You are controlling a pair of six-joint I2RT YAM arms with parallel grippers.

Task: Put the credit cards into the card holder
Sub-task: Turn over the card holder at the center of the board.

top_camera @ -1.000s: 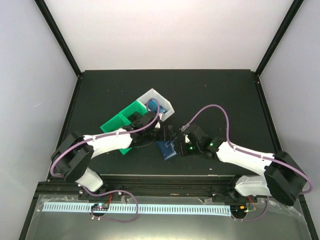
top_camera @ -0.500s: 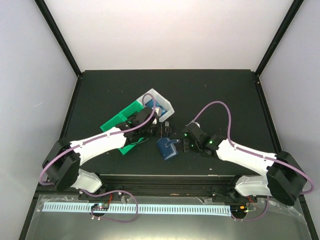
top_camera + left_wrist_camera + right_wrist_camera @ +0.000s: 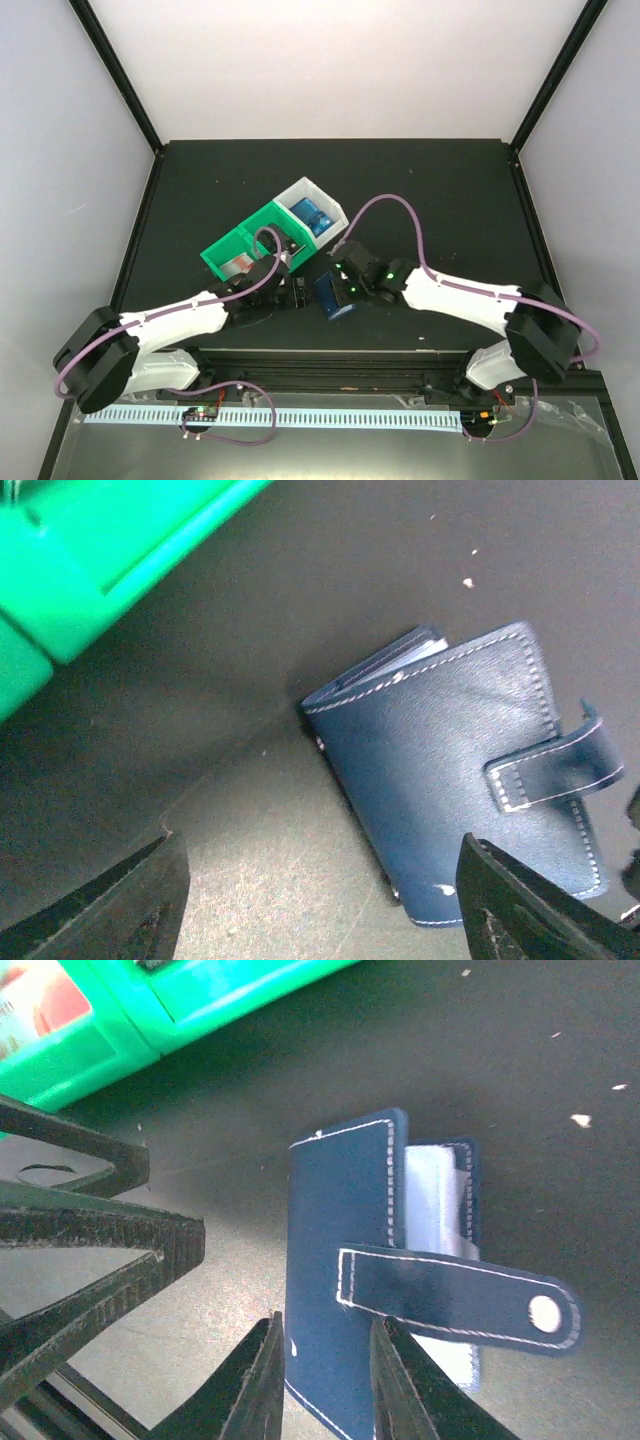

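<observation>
on the black table [image 3: 450, 200], the right gripper [image 3: 327, 1345] straddles the card holder [image 3: 340, 1200].

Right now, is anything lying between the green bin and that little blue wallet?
No. In the left wrist view, only bare dark table separates the green bin from the card holder.

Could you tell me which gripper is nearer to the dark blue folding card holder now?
Right. The right gripper has its fingers straddling the near edge of the dark blue folding card holder; the left gripper, jaws open, sits a little short of it.
</observation>
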